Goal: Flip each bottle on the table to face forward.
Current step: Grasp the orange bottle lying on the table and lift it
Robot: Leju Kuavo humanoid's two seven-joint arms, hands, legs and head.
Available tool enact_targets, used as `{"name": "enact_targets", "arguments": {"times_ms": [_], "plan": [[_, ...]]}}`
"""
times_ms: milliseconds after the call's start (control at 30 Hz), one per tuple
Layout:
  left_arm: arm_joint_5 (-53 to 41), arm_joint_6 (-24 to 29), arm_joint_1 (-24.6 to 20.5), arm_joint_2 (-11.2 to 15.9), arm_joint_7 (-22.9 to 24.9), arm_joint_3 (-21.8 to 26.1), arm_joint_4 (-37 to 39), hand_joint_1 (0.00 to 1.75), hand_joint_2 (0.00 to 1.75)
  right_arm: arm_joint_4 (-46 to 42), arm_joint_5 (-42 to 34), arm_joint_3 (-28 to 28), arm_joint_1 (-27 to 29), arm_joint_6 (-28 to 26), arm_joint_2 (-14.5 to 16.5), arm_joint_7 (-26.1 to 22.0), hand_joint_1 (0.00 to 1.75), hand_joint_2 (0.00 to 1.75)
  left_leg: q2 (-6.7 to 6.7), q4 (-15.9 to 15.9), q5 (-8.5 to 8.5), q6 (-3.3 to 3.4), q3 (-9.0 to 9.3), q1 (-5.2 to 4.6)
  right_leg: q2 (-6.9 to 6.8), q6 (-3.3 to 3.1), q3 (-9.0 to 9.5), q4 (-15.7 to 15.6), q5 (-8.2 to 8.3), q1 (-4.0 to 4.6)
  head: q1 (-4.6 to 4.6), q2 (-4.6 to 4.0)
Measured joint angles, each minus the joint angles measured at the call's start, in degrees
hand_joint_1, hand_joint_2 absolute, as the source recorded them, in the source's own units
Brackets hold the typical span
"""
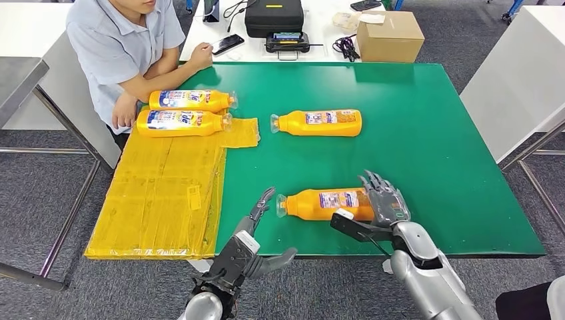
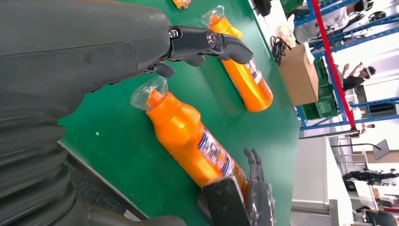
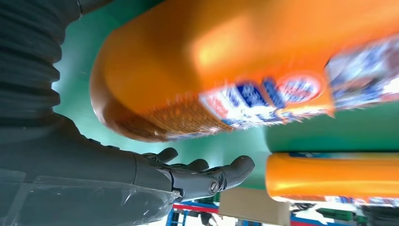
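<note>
Low in the middle of the head view, near the front edge of the green table, the nearest orange plastic bottle with a clear cap lies on its side. Its long axis runs across the frame, cap toward the left, base toward the right. The right hand has its fingers spread over the base end with the thumb in front, apparently cupping it; whether the grip is firm I cannot tell. The left hand hovers just left of the cap, fingers apart, holding nothing. To turn it well, I judge the right hand should roll the bottle about its long axis, with the left steadying the cap end, so it does not skid off the edge.
</note>
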Motion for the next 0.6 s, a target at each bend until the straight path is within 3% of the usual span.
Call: {"name": "enact_targets", "arguments": {"times_ms": [600], "plan": [[0.7,-0.3,-1.4,0.0,0.1,-1.1,1.1,0.00,1.75,5.1,-6.0,2.0,-4.3,3.3,1.9,-2.0,0.00,1.75,0.01,0.0,-0.01,0.01,0.01,0.00,0.01,0.00,0.00,0.0,0.00,0.00,0.00,0.00]]}}
